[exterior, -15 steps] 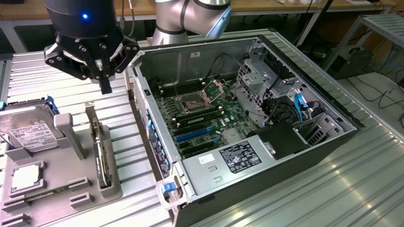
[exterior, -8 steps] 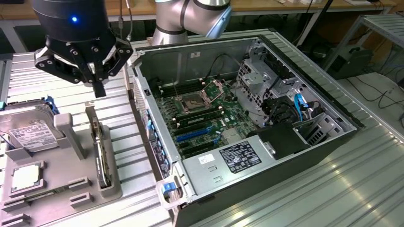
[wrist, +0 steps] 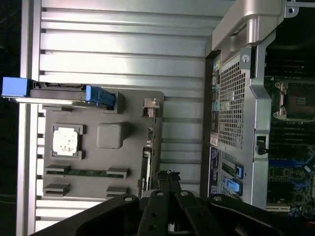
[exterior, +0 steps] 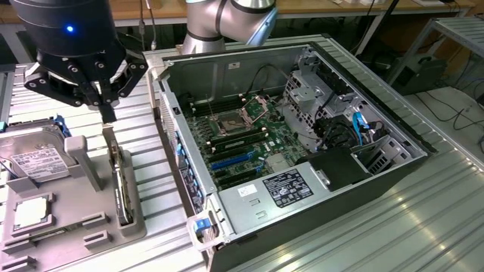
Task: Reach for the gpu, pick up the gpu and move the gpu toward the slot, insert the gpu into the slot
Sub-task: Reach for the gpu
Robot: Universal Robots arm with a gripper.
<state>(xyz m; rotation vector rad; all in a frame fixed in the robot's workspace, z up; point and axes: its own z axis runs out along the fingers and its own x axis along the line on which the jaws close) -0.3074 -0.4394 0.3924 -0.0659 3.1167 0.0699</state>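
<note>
Gripper (exterior: 108, 116) closed, empty, above tray (exterior: 73, 211); gpu (exterior: 119, 181) on edge in tray, likely light, stiff, fragile; pinch top edge.

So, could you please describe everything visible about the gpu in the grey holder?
The gpu is a thin, flat, dark card with a brownish face and silvery metal along its edge. It stands upright on its long edge in a groove of the grey holder, beside the open computer case. Only the holder touches it. The hand hangs just above one end of it, apart from it, with its fingers together.
</note>
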